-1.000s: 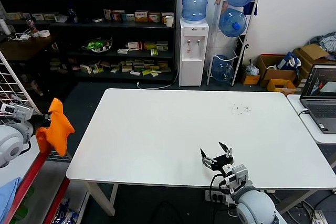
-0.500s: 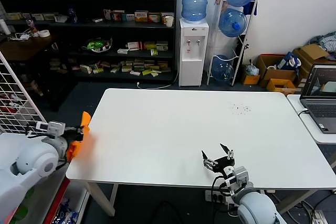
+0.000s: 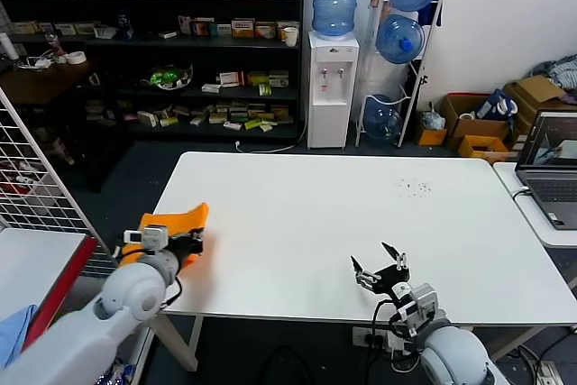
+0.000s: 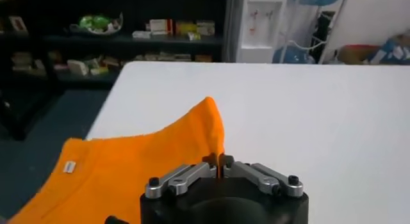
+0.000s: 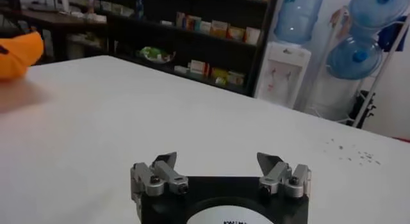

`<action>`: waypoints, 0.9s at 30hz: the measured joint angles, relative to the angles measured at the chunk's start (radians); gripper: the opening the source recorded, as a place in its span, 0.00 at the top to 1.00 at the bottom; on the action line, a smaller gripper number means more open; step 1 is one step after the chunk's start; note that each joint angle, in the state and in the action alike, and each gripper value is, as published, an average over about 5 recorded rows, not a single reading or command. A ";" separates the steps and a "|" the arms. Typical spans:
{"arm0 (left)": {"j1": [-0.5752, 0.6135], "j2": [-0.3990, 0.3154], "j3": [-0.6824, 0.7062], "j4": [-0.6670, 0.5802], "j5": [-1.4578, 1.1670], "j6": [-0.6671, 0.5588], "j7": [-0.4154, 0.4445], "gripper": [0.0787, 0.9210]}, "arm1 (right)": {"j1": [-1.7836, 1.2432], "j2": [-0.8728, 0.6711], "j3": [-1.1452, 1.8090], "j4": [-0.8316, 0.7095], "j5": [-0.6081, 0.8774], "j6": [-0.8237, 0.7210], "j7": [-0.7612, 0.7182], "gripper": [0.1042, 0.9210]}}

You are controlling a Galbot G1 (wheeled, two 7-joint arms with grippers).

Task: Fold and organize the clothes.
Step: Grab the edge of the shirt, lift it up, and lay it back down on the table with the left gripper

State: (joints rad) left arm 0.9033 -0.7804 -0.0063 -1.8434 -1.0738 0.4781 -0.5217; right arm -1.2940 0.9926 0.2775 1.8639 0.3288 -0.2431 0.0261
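The clothes are one bright orange T-shirt (image 3: 178, 221), bunched at the white table's (image 3: 343, 214) front left corner, partly on the tabletop and partly over the edge. My left gripper (image 3: 187, 242) is shut on a raised fold of it. In the left wrist view the orange T-shirt (image 4: 128, 164) spreads out to one side of the left gripper (image 4: 219, 159), whose jaws pinch a thin ridge of fabric. My right gripper (image 3: 380, 270) stands open over the table's front edge, right of centre, holding nothing. The right wrist view shows the open right gripper (image 5: 218, 161) and the orange T-shirt (image 5: 19, 51) far off.
A white wire rack (image 3: 36, 178) and a red-edged cart holding a light blue cloth (image 3: 13, 331) stand to the left of the table. A laptop (image 3: 550, 169) sits on a side table at the right. Shelves and a water dispenser (image 3: 332, 87) stand behind.
My left arm has swung in from beyond the table's left side to its front left corner, carrying the orange T-shirt onto the tabletop. The right gripper has barely moved.
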 measured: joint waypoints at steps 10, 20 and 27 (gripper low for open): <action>0.017 -0.346 0.041 0.107 0.165 -0.069 0.005 0.97 | -0.030 -0.046 0.059 0.007 0.032 0.049 -0.033 0.12; 0.031 -0.636 0.092 0.198 0.296 -0.145 0.018 0.97 | -0.056 -0.062 0.119 -0.007 0.043 0.065 -0.039 0.12; 0.033 -0.740 0.099 0.242 0.356 -0.223 0.079 0.80 | -0.062 -0.061 0.137 -0.010 0.047 0.066 -0.040 0.12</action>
State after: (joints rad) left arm 0.9363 -1.5206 0.0924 -1.6018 -0.7174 0.2555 -0.4428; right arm -1.3563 0.9312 0.4141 1.8541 0.3756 -0.1774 -0.0142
